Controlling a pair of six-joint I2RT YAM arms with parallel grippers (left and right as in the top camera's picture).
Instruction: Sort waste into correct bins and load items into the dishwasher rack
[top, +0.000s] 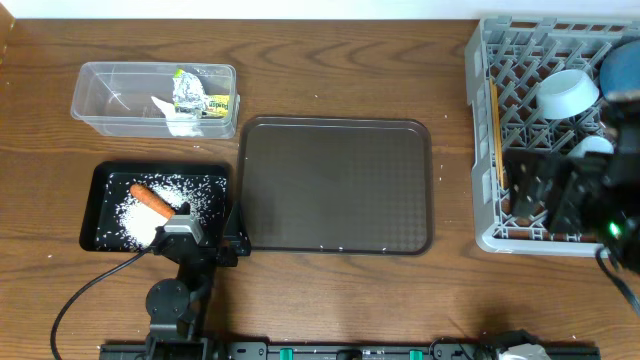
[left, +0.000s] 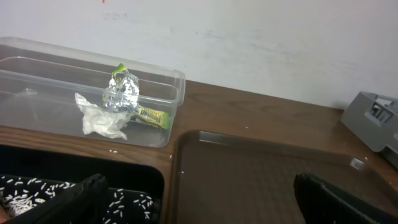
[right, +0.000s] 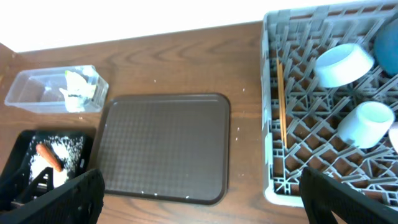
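Note:
White rice (top: 135, 215) and an orange carrot (top: 152, 200) lie in the black tray (top: 100, 175). The clear tub (top: 100, 100) holds the foil ball (left: 121, 90), white tissue (left: 99, 121) and yellow-green wrapper (left: 152, 116). In the grey dishwasher rack (top: 480, 120) sit the light blue bowl (top: 567, 92), the cup (right: 367, 123), the dark blue plate (top: 622, 70) and the chopsticks (right: 281, 99). My left gripper (left: 202, 199) is open and empty, straddling the gap between black tray and brown tray. My right gripper (right: 202, 196) hangs open and empty, high over the rack.
The dark brown serving tray (top: 335, 185) lies mid-table between the bins and the rack, with a few stray rice grains near its front edge. A cable (top: 90, 290) trails from the left arm's wrist to the table's front left.

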